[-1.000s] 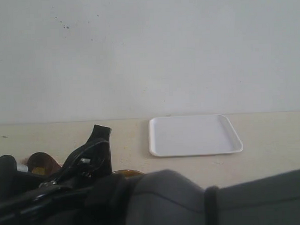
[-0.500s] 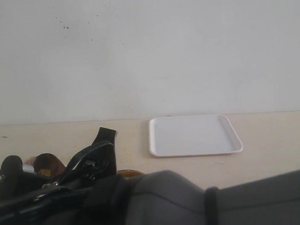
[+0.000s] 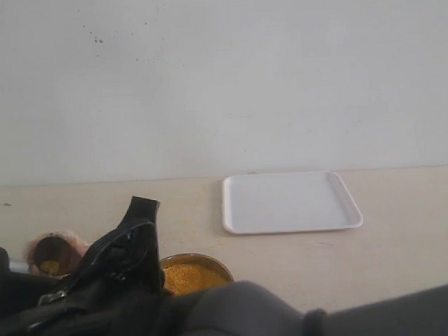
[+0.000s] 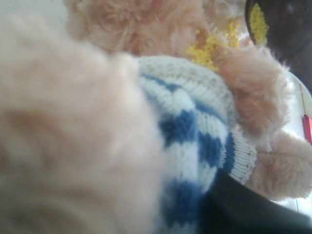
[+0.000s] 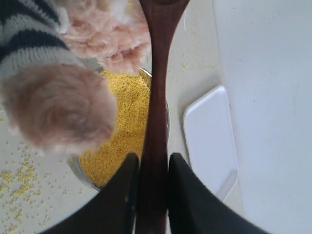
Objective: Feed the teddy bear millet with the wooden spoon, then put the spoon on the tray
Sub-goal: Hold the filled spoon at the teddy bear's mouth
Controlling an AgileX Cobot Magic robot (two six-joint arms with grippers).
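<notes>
The teddy bear [image 4: 195,122] fills the left wrist view, striped shirt up close, with loose millet [image 4: 207,48] stuck in its fur. My left gripper is shut on it; only one black finger [image 4: 243,209] shows. My right gripper [image 5: 152,161] is shut on the wooden spoon [image 5: 158,97] by its handle. The spoon's bowl [image 3: 51,256] carries yellow grains and sits against the bear's fur [image 3: 72,240] at the far left. Below the handle stands the metal bowl [image 5: 73,165] full of millet [image 3: 190,274]. The white tray [image 3: 289,202] lies bare behind it, to the right.
Spilled grains [image 5: 14,180] dot the tabletop beside the bowl. The grey right arm [image 3: 290,314] stretches across the front of the exterior view. A plain white wall stands behind the table.
My right arm has dropped and shifted left, uncovering the millet bowl in the exterior view. The spoon's bowl has moved slightly left and down against the bear's fur.
</notes>
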